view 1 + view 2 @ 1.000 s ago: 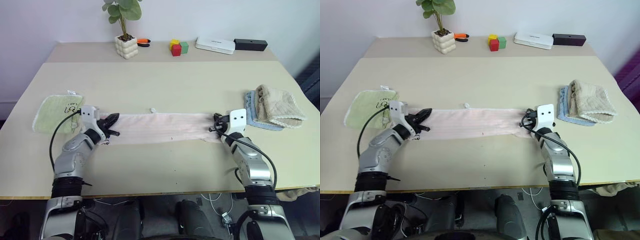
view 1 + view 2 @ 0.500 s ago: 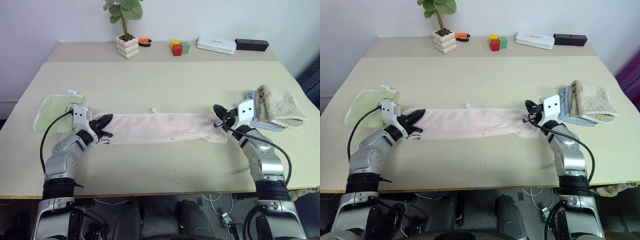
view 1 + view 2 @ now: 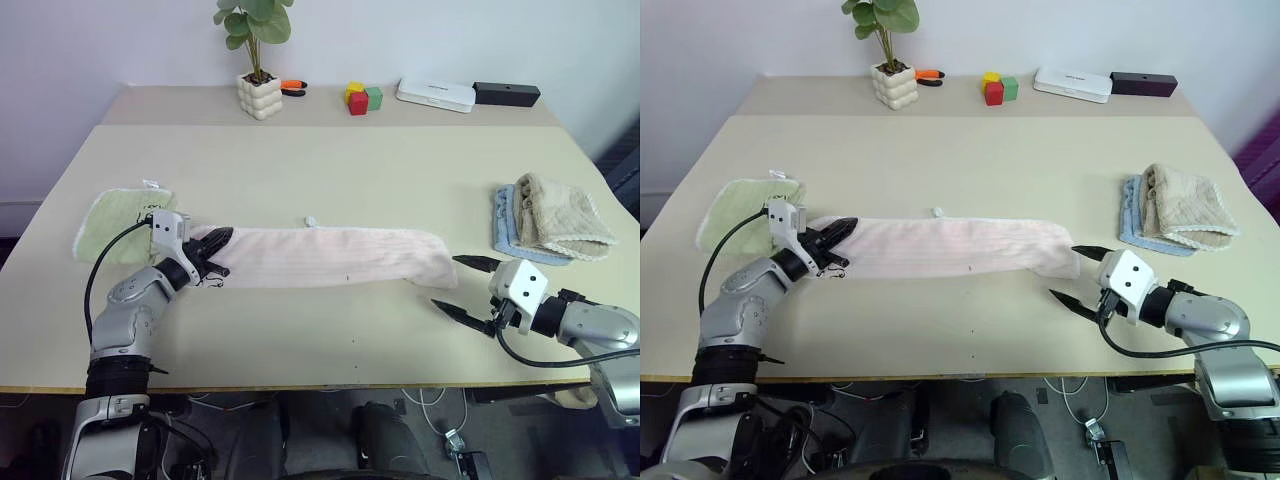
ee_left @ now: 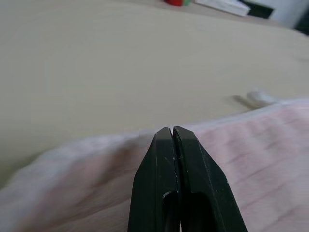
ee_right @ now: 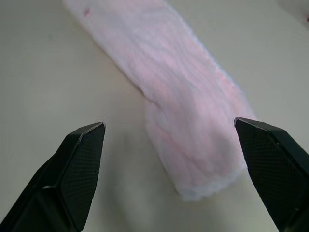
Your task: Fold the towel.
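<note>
The pale pink towel [image 3: 330,257] lies flat on the table as a long narrow strip running left to right, its white loop tag [image 3: 310,221] at the far edge. My left gripper [image 3: 222,240] is shut and rests on the towel's left end; in the left wrist view its tips [image 4: 172,131] meet over the pink cloth [image 4: 270,145], with nothing showing between them. My right gripper [image 3: 445,282] stands wide open just off the towel's right end, nearer the table's front edge, and holds nothing. In the right wrist view that rounded end [image 5: 193,106] lies between the spread fingers.
A light green folded towel [image 3: 112,222] lies just left of my left gripper. Beige and blue folded cloths [image 3: 550,222] sit at the right. Along the back stand a potted plant [image 3: 259,95], coloured blocks [image 3: 363,98], a white box [image 3: 436,93] and a black box [image 3: 506,94].
My right gripper let go of the towel's right end, opened wide and drew back toward the front edge. The towel end now lies on the table. The left gripper stayed put.
</note>
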Robot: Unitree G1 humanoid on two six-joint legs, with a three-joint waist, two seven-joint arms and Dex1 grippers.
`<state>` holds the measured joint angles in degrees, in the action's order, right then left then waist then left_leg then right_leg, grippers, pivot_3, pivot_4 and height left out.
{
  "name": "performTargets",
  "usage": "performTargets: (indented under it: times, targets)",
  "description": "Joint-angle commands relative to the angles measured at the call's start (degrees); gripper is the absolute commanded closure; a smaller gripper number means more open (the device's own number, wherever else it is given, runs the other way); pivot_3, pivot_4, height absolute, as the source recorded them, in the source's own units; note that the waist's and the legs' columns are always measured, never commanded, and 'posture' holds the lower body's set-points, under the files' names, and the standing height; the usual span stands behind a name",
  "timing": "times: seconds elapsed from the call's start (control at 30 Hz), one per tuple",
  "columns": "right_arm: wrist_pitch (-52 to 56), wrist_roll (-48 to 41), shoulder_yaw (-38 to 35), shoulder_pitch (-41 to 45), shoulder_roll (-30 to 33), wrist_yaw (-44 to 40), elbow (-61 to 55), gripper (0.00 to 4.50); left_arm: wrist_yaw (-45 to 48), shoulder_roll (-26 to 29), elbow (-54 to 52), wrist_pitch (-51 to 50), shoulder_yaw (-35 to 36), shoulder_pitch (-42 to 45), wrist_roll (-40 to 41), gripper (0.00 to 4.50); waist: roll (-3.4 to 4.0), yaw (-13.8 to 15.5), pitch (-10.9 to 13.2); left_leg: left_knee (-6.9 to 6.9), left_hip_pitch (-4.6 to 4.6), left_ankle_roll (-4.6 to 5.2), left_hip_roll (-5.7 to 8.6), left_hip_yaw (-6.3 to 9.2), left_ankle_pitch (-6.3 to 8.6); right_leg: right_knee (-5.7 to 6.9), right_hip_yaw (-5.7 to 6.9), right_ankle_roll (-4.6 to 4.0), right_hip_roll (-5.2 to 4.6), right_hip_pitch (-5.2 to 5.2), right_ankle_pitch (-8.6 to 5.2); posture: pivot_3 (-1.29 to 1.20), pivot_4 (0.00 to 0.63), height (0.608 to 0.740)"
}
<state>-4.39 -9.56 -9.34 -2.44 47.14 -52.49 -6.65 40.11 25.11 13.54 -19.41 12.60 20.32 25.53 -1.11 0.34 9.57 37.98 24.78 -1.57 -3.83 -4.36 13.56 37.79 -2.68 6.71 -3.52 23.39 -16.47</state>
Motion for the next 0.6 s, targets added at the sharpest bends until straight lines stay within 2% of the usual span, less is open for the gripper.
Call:
performTargets:
  times: [0.03,0.17,0.23,0.27,0.33,0.4,0.6]
  targets:
    - [-5.5,5.3,0.6,1.6,0.4,2.9,2.5,0.04,0.7,1.2,-1.7,0.4,0.5,1.5,0.3,4.50,0.00,0.0,0.0,0.00,0.00,0.00,0.00,0.00,0.00,0.00,0.00,0.00,0.00,0.00,0.00,0.00,0.150,0.735]
    - [-13.4,15.4,3.2,2.4,2.1,8.0,8.1,0.04,1.1,1.2,-1.0,0.5,0.3,2.1,0.2,4.50,0.00,0.3,0.0,-0.01,-0.01,0.00,0.01,-0.01,0.00,-0.03,0.00,0.00,-0.01,-0.03,0.00,0.00,0.150,0.735]
    - [-13.5,14.6,3.4,3.3,0.7,9.1,9.6,0.04,1.3,1.2,-1.3,0.3,0.2,1.9,0.4,4.50,0.00,0.3,0.0,-0.01,-0.01,0.00,0.02,-0.01,0.00,-0.06,0.00,0.00,-0.02,-0.05,0.00,0.00,0.150,0.735]
    - [-13.8,15.1,3.8,3.9,0.5,9.7,10.2,0.55,1.4,1.1,-1.4,0.3,0.2,1.8,0.4,4.50,-0.02,0.2,0.0,-0.01,-0.02,0.00,0.02,0.00,0.00,-0.06,0.00,0.00,-0.02,-0.07,0.00,0.00,0.150,0.735]
    - [-14.2,17.4,5.0,4.9,0.7,11.0,11.5,1.27,1.2,1.0,-2.0,0.0,0.1,1.8,0.4,4.50,-0.02,0.2,0.0,-0.01,-0.11,0.00,0.02,-0.01,0.00,-0.07,-0.01,0.00,-0.02,-0.15,0.00,0.00,0.150,0.735]
    - [-13.9,17.7,5.7,5.7,0.4,11.3,11.7,2.27,1.2,0.8,-2.9,-0.4,0.0,1.7,0.8,4.50,-0.01,0.2,0.0,-0.04,-0.16,0.00,0.02,-0.01,0.00,-0.08,-0.01,-0.01,-0.02,-0.19,0.00,0.00,0.150,0.735]
    - [-13.7,17.7,7.6,6.9,-0.1,11.0,12.1,2.27,1.9,1.0,-1.6,0.6,0.3,1.4,0.5,4.50,-0.01,0.1,0.0,-0.07,-0.21,0.00,0.02,-0.01,0.00,-0.11,-0.02,-0.01,-0.02,-0.24,0.00,0.00,0.150,0.735]
